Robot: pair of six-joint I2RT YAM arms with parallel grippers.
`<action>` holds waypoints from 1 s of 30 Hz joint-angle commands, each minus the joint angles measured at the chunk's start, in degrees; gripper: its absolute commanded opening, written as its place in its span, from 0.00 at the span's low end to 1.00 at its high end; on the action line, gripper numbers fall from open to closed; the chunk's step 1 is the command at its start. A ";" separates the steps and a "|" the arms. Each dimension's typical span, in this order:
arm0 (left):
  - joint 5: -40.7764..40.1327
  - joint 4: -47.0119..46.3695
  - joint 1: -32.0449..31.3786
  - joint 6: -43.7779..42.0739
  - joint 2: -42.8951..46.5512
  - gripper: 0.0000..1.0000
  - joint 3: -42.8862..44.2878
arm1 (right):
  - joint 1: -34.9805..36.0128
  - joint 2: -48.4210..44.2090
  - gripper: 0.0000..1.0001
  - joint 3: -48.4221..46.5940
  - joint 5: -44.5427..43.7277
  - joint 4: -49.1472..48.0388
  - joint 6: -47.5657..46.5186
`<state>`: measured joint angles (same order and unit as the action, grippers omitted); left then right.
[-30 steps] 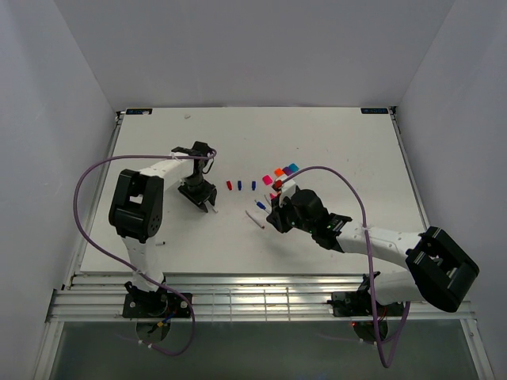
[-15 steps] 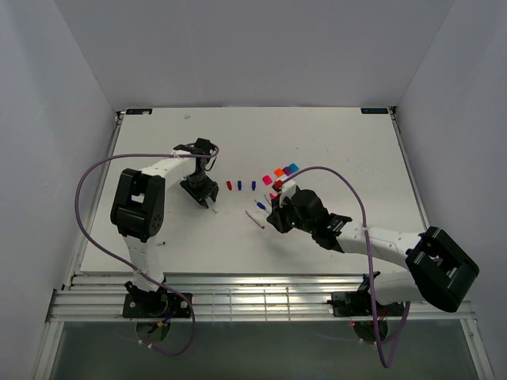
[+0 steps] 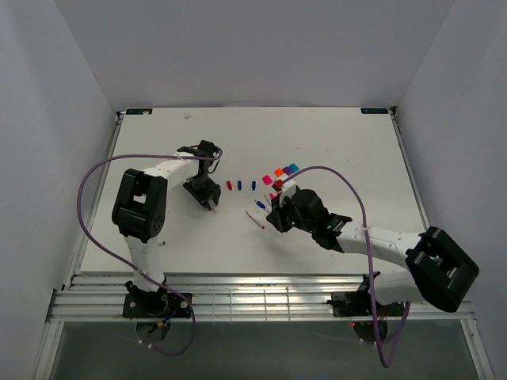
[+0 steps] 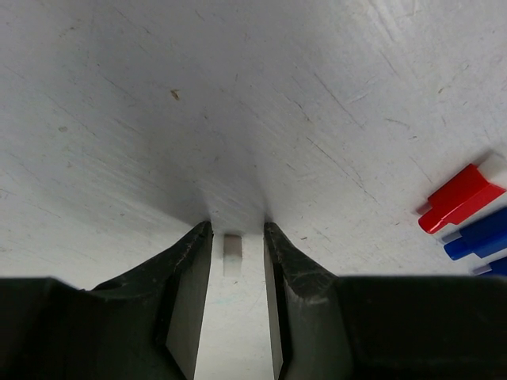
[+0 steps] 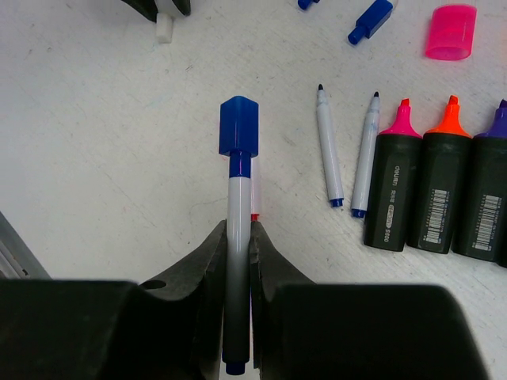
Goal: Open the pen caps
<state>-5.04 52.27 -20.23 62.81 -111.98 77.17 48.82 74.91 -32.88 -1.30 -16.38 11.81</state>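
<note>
Right wrist view: my right gripper [image 5: 238, 231] is clamped hard on a white pen [image 5: 238, 186], the barrel running straight out between the jaws.
Blue cap [image 5: 238, 127]: seated on that pen's tip, just past my gripper's fingertips.
Pink cap [image 5: 451, 32]: loose at top right, and I see a loose blue cap [image 5: 370, 17] near it.
Thin pens [image 5: 329, 142]: two lie uncapped beside three black markers [image 5: 394, 186], whose coloured tips are bare too.
Left gripper [image 4: 238, 228]: jaws spread, low over the table [image 4: 238, 79]; a small white bit [image 4: 232, 247] lies between them, and I see a gap on each side.
Red cap [image 4: 459, 198]: loose on the table, off to that gripper's right.
</note>
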 commanded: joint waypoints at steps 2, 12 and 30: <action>-0.67 -0.24 -0.69 1.27 1.24 0.41 -2.19 | -0.21 -0.56 0.08 0.19 0.07 -3.04 0.05; -1.03 -0.33 -2.45 3.29 0.63 0.38 -2.90 | -0.21 -0.65 0.08 0.36 -0.10 -2.95 0.05; -4.98 -0.50 -2.97 2.94 4.31 0.00 -3.60 | 0.49 3.22 0.08 -3.06 4.99 -0.06 -0.83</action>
<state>-6.42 52.18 -22.50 64.53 -110.54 75.16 48.86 77.14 -33.15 1.58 -16.25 11.60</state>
